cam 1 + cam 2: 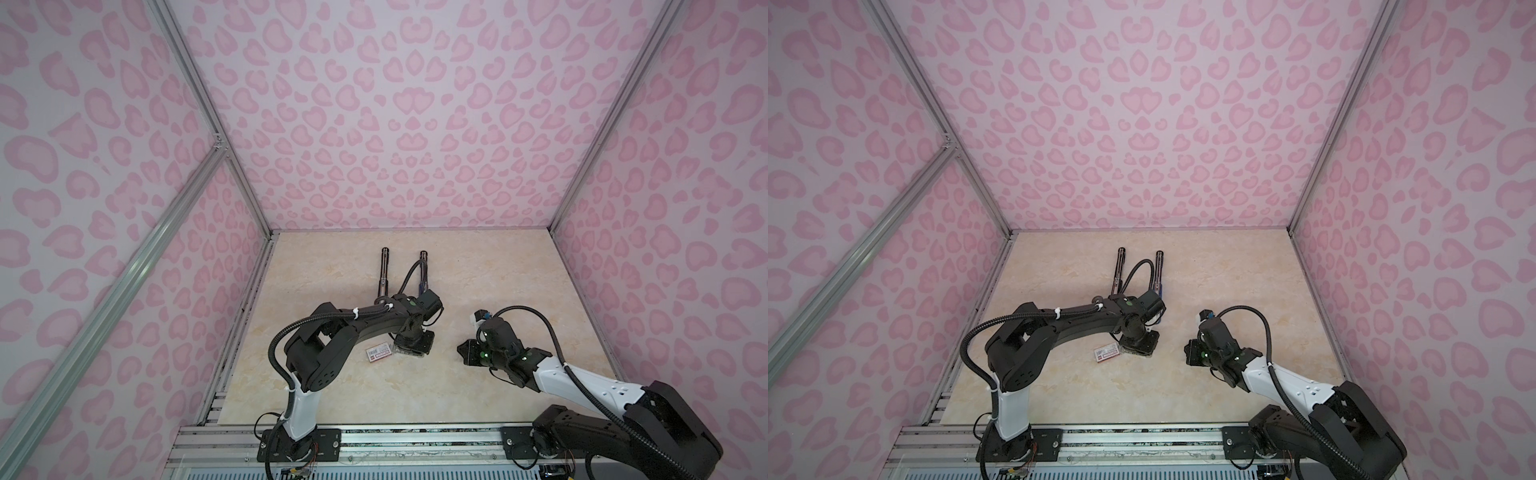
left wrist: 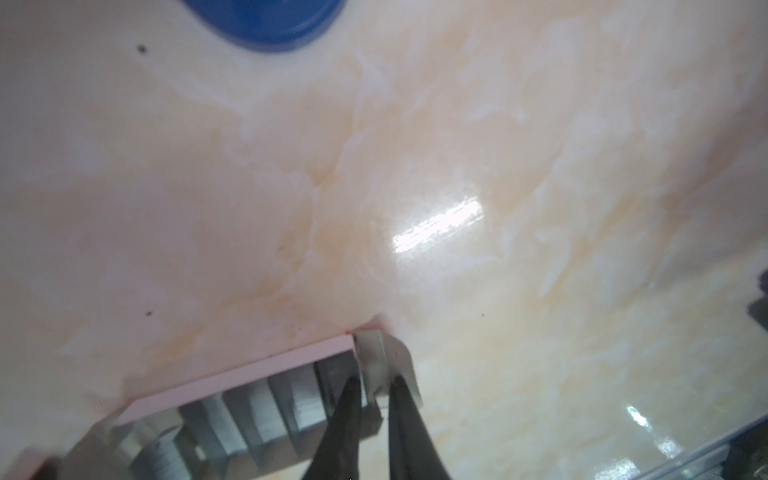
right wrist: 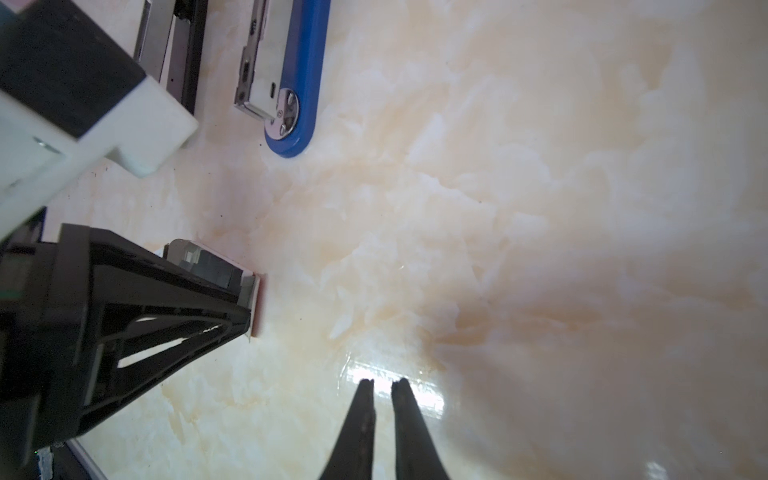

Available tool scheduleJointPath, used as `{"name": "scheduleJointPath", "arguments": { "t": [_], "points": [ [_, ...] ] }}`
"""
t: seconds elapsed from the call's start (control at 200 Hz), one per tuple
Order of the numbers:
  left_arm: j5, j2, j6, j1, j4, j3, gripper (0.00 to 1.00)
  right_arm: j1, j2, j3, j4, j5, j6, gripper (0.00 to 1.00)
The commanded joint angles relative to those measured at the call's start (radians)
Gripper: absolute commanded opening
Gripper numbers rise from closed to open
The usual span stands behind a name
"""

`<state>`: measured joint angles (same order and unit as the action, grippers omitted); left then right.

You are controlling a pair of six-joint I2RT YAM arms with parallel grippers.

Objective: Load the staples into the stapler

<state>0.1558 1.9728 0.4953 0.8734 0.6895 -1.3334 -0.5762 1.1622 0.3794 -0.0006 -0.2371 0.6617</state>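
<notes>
Now your left gripper (image 2: 376,384) is open at the end strip of the staples (image 2: 291,399), whose block lies just to the right of the white box sleeve (image 1: 378,353). Beyond the sleeve, toward the back wall, the stapler (image 1: 385,269) lies hinged wide open. Well to the right of the sleeve, your right gripper (image 3: 383,384) hovers over the tabletop, fingers almost together and empty.

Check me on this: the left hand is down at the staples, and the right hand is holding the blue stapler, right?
Not quite. The right hand holds nothing; the right wrist view shows it over bare table, the blue stapler lying apart. The left hand is at the staples.
</notes>
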Motion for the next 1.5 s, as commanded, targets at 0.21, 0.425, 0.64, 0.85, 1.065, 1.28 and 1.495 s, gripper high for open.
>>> {"name": "scheduleJointPath", "arguments": {
  "t": [0.21, 0.425, 0.64, 0.85, 1.065, 1.28, 1.495],
  "points": [
    [-0.032, -0.002, -0.004, 0.001, 0.025, -0.034, 0.20, -0.001, 0.011, -0.007, 0.036, -0.007, 0.004, 0.13],
    [-0.044, -0.002, -0.003, 0.001, 0.030, -0.045, 0.20, -0.001, 0.018, -0.006, 0.047, -0.016, 0.006, 0.12],
    [-0.034, 0.011, -0.008, 0.001, 0.031, -0.051, 0.19, -0.001, 0.018, -0.008, 0.047, -0.017, 0.006, 0.12],
    [-0.036, 0.034, -0.012, 0.001, 0.036, -0.060, 0.18, -0.001, 0.011, -0.007, 0.042, -0.016, 0.004, 0.11],
    [-0.040, 0.030, -0.011, 0.001, 0.036, -0.058, 0.16, 0.000, -0.001, -0.011, 0.038, -0.013, 0.003, 0.11],
    [-0.058, 0.025, -0.005, 0.000, 0.032, -0.060, 0.19, 0.000, -0.002, -0.016, 0.043, -0.015, 0.006, 0.11],
    [-0.056, 0.031, -0.004, -0.001, 0.033, -0.064, 0.20, -0.001, -0.004, -0.020, 0.043, -0.014, 0.006, 0.11]
  ]
}}
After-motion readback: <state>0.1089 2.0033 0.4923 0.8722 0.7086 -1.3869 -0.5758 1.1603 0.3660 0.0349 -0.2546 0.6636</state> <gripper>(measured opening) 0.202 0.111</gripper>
